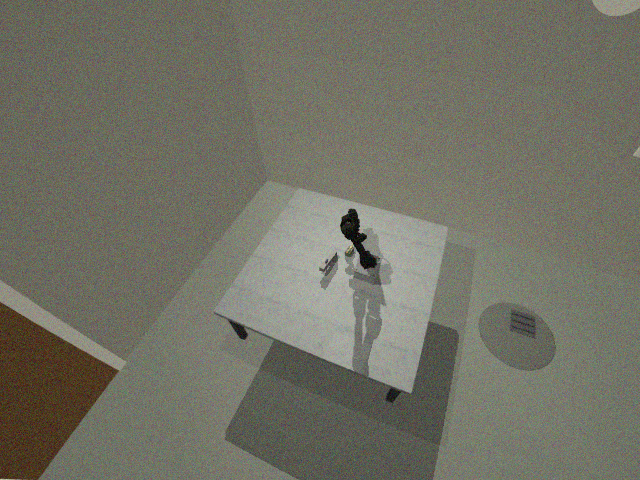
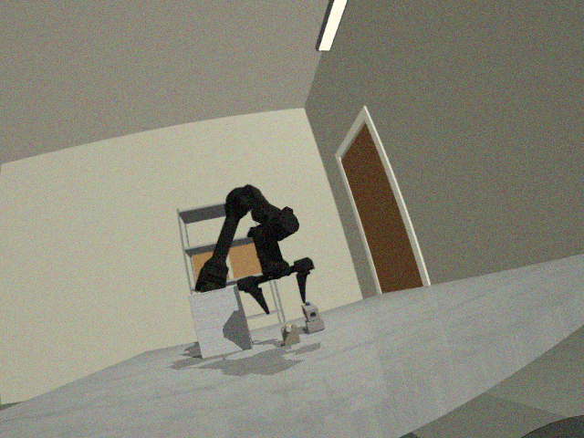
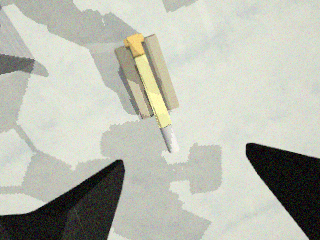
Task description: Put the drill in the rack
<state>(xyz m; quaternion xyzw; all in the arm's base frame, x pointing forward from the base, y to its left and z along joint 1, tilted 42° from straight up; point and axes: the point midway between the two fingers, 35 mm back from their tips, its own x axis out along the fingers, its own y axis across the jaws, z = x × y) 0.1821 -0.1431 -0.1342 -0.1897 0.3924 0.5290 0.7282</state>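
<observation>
The drill (image 3: 153, 92) has an orange head, a pale yellow shaft and a grey tip. It lies lengthwise between the two tan rails of the rack (image 3: 164, 75) (image 2: 292, 336), and its tip sticks out past one end. My gripper (image 3: 183, 157) (image 2: 286, 307) is wide open and empty, raised above the rack. Its fingertips are apart from the drill. The grey block (image 2: 313, 319) (image 1: 329, 262) stands beside the rack. Small details show on the block, but I cannot tell the key's position.
The arm's base sits on a pale box-like block (image 2: 216, 320) on the table (image 1: 310, 315). Shadows of the arm fall around the rack. A shelf unit (image 2: 203, 214) and a door (image 2: 384, 212) are in the background.
</observation>
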